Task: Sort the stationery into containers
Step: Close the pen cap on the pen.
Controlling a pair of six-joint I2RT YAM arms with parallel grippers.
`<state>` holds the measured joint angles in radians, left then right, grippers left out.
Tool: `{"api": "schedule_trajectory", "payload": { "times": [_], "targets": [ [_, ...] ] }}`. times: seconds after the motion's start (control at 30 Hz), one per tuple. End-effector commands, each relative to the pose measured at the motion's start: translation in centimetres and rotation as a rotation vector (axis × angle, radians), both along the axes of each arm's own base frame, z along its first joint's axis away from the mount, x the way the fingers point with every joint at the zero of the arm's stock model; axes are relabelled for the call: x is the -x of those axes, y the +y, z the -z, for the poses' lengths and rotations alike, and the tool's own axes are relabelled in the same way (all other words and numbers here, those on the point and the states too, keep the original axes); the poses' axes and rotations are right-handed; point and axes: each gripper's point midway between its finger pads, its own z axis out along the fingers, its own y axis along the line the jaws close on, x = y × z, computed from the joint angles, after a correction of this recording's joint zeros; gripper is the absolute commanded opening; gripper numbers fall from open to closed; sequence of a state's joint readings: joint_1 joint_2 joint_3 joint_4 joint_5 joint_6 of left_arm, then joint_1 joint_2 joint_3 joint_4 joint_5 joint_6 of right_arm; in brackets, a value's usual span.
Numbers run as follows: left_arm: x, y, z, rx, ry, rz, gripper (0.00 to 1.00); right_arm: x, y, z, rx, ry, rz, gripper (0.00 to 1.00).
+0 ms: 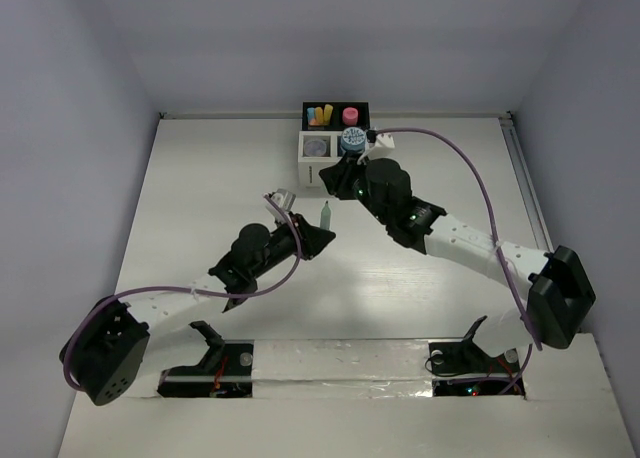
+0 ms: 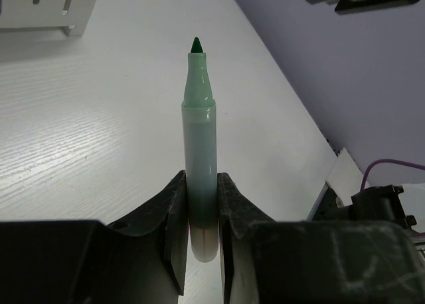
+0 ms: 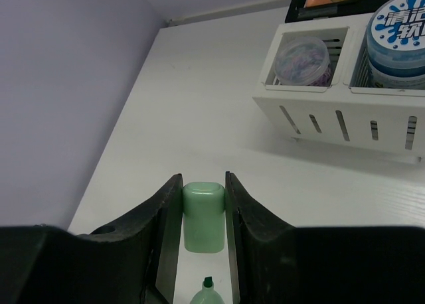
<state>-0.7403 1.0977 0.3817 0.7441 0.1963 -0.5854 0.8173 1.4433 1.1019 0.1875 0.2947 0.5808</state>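
Above the table [image 1: 420,278], near the organiser [image 3: 332,121], capping seems the step: keep the green marker [image 2: 200,138] and its cap [image 3: 203,214] in line and push straight. The left claw [image 2: 200,191] is clamped on the marker's barrel. The right claw [image 3: 203,184] is clamped on the cap, near the bare tip.

my left arm [image 1: 180,303] reaches in from the near left, elbow bent, left gripper [image 2: 200,181] clamped on a green marker [image 2: 199,118]. my right arm [image 1: 470,243] stretches toward the far middle, right gripper [image 3: 202,184] pinching a green cap [image 3: 203,218]. both grippers sit close together.
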Motion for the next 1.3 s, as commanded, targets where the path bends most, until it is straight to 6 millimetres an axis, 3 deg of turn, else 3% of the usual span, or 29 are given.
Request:
{"api": "schedule_trajectory", "payload": {
  "times": [0.0, 0.83, 1.27],
  "targets": [
    [-1.1, -0.5, -4.0, 0.071, -0.083, -0.028, 0.00, 0.4, 0.9, -0.6, -0.038, -0.023, -0.016, 0.01],
    [-2.1, 0.5, -6.5, 0.071, -0.141, -0.101, 0.00, 2.1, 1.7, -0.2, -0.055, -0.029, -0.052, 0.00],
    [-2.1, -0.1, -7.6, 0.083, -0.145, -0.077, 0.00, 3.5, 1.6, -1.5, -0.097, -0.072, -0.062, 0.00]
  ]
}}
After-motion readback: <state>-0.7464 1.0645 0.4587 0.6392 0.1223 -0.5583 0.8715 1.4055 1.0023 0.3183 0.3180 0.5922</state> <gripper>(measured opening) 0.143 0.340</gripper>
